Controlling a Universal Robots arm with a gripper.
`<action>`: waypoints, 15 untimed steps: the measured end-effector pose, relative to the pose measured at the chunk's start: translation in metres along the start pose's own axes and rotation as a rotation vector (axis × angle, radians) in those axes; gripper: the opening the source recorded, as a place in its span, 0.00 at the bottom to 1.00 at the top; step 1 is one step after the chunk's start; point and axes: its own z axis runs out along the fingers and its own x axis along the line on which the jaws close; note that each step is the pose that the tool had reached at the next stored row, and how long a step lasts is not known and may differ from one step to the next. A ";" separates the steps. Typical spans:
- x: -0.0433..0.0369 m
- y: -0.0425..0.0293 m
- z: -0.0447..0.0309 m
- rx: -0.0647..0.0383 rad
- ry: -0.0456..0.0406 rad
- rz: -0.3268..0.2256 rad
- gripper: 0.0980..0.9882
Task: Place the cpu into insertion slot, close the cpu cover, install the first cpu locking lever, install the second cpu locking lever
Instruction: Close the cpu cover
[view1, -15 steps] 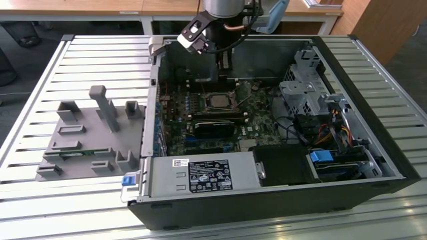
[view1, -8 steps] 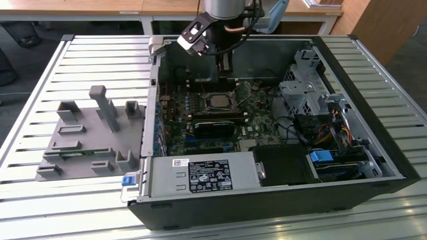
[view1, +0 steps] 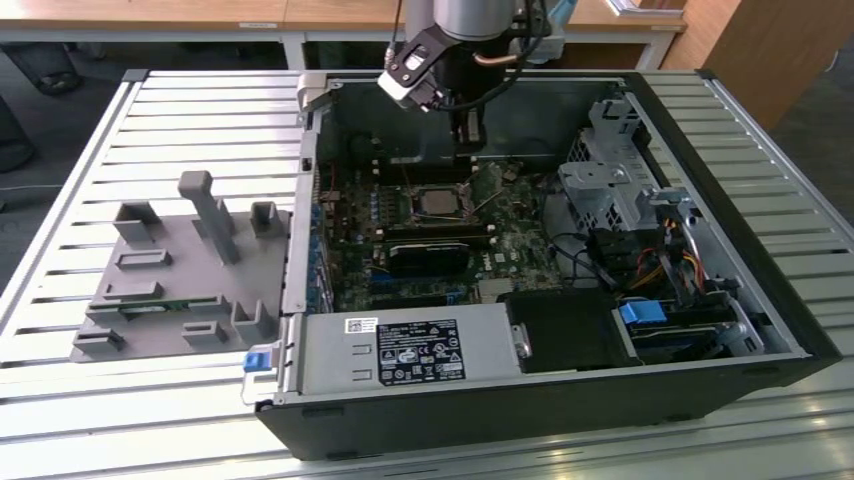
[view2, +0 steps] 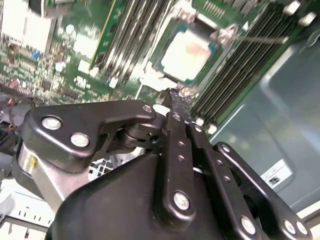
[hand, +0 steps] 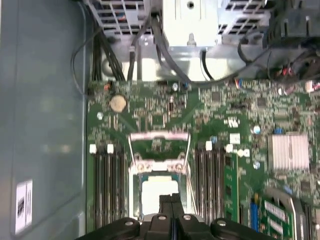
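The cpu lies pale and square in the insertion slot on the green motherboard, and it also shows in the second wrist view. The cpu cover, a thin silvery frame, looks swung up and open on the slot's right side in the exterior view. Thin wire locking levers run beside the slot, one of them free at an angle. My gripper hangs inside the case just above the slot's edge. Its black fingers are pressed together, and I see nothing between them.
The open computer case lies on a slatted metal table. Memory slots flank the socket. A grey power-supply box sits at the case front, with drive cages and cables on the exterior view's right. A grey fixture lies outside on the left.
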 end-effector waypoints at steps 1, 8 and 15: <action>0.0002 0.0041 0.0004 0.003 0.0000 0.000 0.01; 0.0010 0.0240 0.0041 0.008 0.0010 -0.023 0.01; 0.0037 0.0364 0.0111 0.012 0.0002 -0.026 0.01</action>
